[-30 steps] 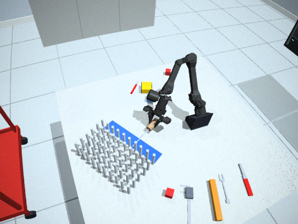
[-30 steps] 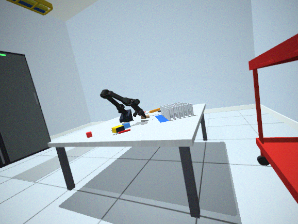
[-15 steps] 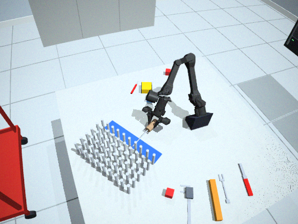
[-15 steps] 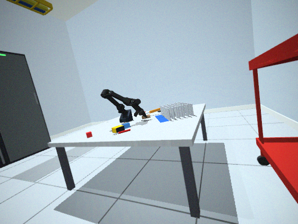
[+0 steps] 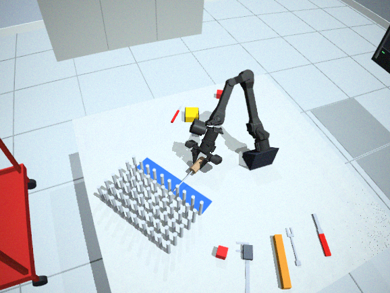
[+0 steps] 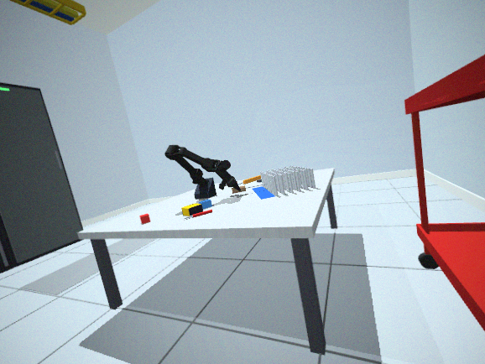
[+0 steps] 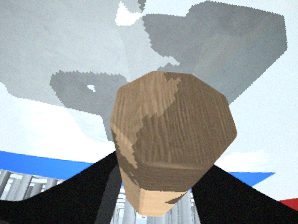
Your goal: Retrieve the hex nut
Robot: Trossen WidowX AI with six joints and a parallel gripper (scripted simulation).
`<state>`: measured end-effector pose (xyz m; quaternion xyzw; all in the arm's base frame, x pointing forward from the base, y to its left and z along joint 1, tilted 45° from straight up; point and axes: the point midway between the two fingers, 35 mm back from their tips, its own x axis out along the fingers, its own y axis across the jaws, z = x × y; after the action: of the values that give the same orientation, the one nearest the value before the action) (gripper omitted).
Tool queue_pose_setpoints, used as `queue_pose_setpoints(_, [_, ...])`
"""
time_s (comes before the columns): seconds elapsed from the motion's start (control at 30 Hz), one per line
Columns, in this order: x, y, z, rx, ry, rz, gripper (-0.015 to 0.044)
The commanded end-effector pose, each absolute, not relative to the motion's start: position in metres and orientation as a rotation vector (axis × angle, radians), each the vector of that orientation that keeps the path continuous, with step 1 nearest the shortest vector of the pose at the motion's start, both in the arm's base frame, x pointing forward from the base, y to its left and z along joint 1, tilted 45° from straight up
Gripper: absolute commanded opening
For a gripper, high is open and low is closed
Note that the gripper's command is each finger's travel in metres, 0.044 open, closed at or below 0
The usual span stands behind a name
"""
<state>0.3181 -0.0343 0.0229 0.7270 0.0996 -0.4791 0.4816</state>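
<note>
A red cart (image 5: 13, 202) (image 6: 419, 168) stands left of the tabletop (image 5: 111, 135) (image 6: 189, 233). On the tabletop's left side, the metal spacers (image 5: 169, 247) (image 6: 289, 180) stand upright in rows. I can't make out the hex nut among them. The blue taped strip (image 5: 187, 185) (image 6: 263, 193) (image 7: 30, 162) runs along the arm side of the spacers. From the right, the thin shaft of a wooden-handled pick (image 5: 196, 166) (image 6: 241, 188) (image 7: 172, 120) crosses over the strip to the front spacers; its tip is too small to tell.

Farther off lie a red-handled blade (image 5: 175, 116) (image 6: 202, 213) and, just right of it, a yellow block (image 5: 191, 114) (image 6: 192, 210). The tool (image 5: 199, 162) (image 6: 238, 189) (image 7: 157, 159) is partly open, its fingers closed on the pick's handle. A far red cube (image 5: 219, 94) (image 6: 144, 219) sits beyond the arm (image 5: 251, 104) (image 6: 189, 155).

At the near side, left to right, come another red cube (image 5: 222, 252), a dark-headed implement (image 5: 247, 252), an orange bar (image 5: 283, 261) (image 6: 252, 179), a forked implement (image 5: 293, 246) and a red-handled knife (image 5: 324, 243).
</note>
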Motion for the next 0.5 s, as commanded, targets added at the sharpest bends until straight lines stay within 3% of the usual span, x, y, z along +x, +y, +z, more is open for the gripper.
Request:
queue_pose_setpoints(0.0, [0.3222,-0.0331,0.0227,1.779,0.237,-1.166,0.0000])
queue_pose_setpoints(0.47, [0.3285,-0.0293,0.0198,1.779,0.237,-1.165,0.0000])
